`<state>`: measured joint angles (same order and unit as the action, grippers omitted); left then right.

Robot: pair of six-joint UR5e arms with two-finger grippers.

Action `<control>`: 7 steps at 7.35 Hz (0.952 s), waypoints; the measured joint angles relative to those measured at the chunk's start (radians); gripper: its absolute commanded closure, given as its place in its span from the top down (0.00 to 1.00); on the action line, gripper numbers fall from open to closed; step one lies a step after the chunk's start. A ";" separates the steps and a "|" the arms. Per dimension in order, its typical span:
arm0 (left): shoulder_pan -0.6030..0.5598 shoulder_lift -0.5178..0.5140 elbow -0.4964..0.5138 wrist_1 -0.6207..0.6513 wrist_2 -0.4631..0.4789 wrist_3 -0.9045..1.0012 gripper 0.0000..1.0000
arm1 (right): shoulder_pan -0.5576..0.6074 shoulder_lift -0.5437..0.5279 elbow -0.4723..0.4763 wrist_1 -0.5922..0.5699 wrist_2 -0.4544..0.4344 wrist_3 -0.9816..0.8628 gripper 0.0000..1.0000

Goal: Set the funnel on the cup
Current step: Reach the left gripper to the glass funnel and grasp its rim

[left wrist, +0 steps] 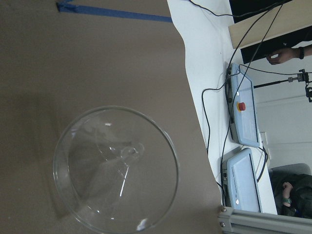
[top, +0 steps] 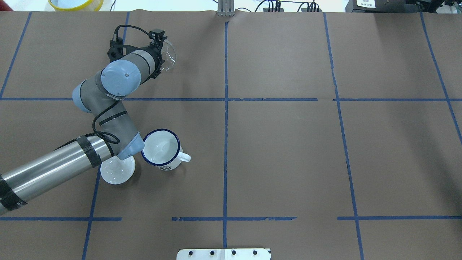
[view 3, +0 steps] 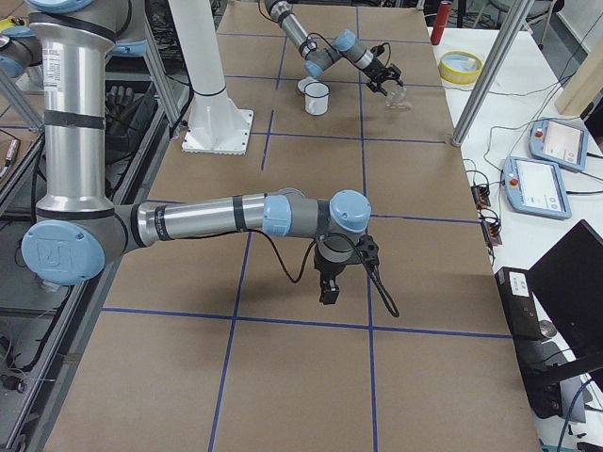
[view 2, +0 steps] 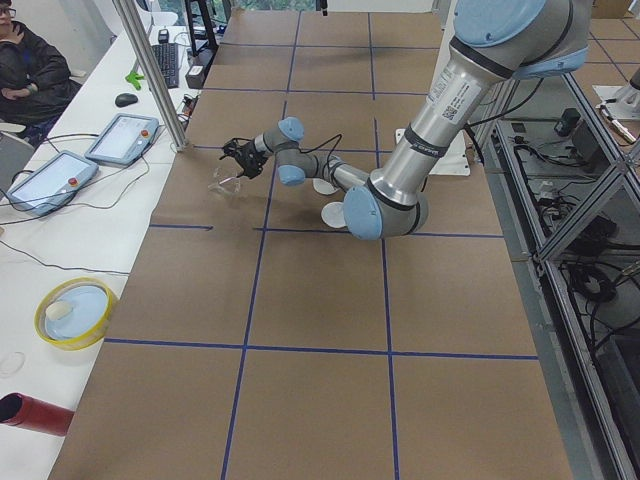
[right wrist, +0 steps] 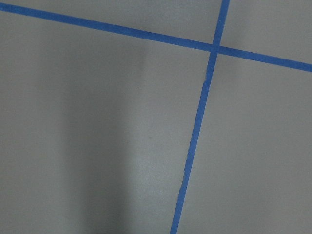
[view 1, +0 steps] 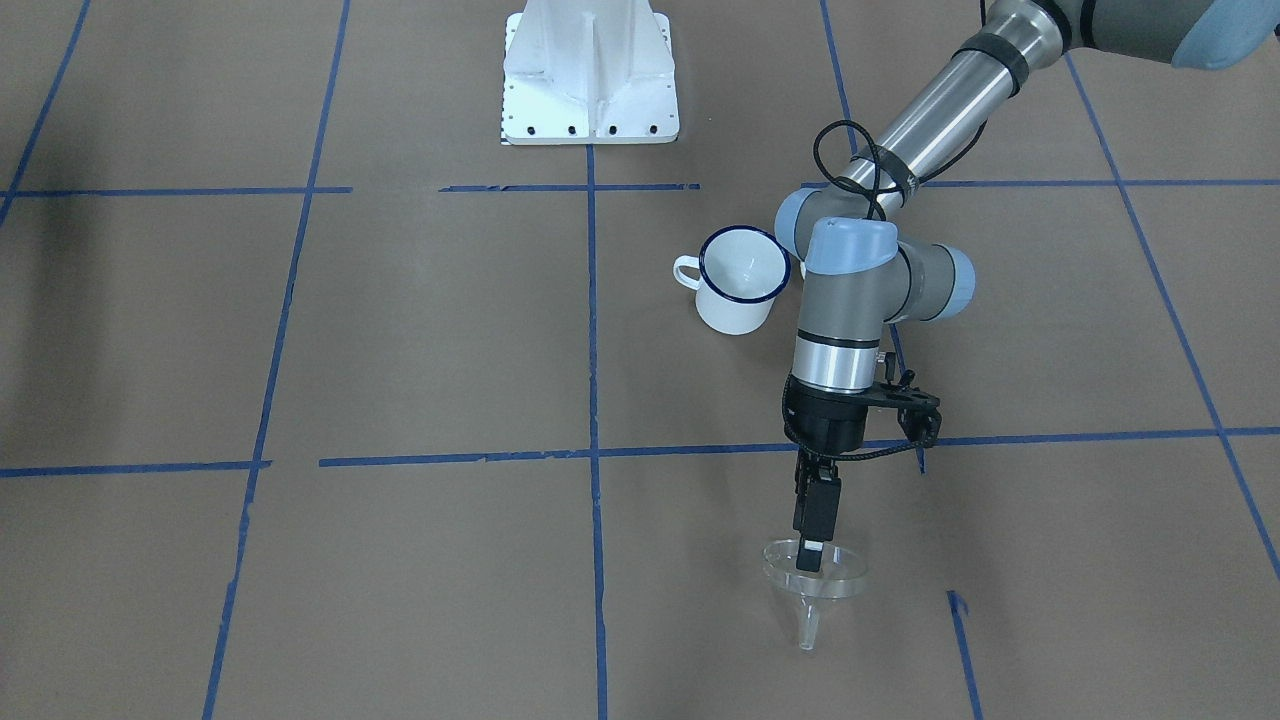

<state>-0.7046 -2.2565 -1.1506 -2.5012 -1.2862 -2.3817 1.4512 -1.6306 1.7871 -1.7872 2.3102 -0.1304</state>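
The clear funnel is at the far left part of the table, cone up and spout tilted toward the far edge. My left gripper is open around the funnel's rim, one finger inside the cone. The left wrist view looks down into the funnel; no fingers show there. The funnel also shows overhead. The white mug with a dark blue rim stands upright and empty, nearer the robot, beside my left forearm. My right gripper hovers over bare table in the exterior right view only; I cannot tell whether it is open.
A round white lid lies just left of the mug, partly under my left arm. The table's far edge, with a metal post and tablets, is close behind the funnel. A yellow bowl sits off the table.
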 measured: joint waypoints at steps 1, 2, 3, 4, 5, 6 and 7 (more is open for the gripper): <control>-0.010 -0.009 0.034 -0.030 0.000 -0.001 0.68 | 0.000 0.000 0.000 0.000 0.000 0.000 1.00; -0.018 -0.021 0.067 -0.056 -0.001 -0.002 0.54 | 0.000 0.000 0.000 0.000 0.000 0.000 1.00; -0.024 -0.032 0.092 -0.073 -0.003 -0.002 0.12 | 0.000 0.000 0.000 0.000 0.000 0.000 1.00; -0.026 -0.038 0.102 -0.080 -0.005 0.000 0.00 | 0.000 0.000 0.000 0.000 0.000 0.000 1.00; -0.026 -0.040 0.106 -0.083 -0.008 0.005 0.00 | 0.000 0.000 0.000 0.000 0.000 0.000 1.00; -0.027 -0.041 0.107 -0.096 -0.011 0.013 0.00 | 0.000 0.000 0.000 0.000 0.000 0.000 1.00; -0.031 -0.041 0.107 -0.119 -0.011 0.021 0.00 | 0.000 0.000 0.000 0.000 0.000 0.000 1.00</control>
<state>-0.7357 -2.2977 -1.0435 -2.6206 -1.2975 -2.3608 1.4512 -1.6306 1.7871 -1.7871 2.3102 -0.1304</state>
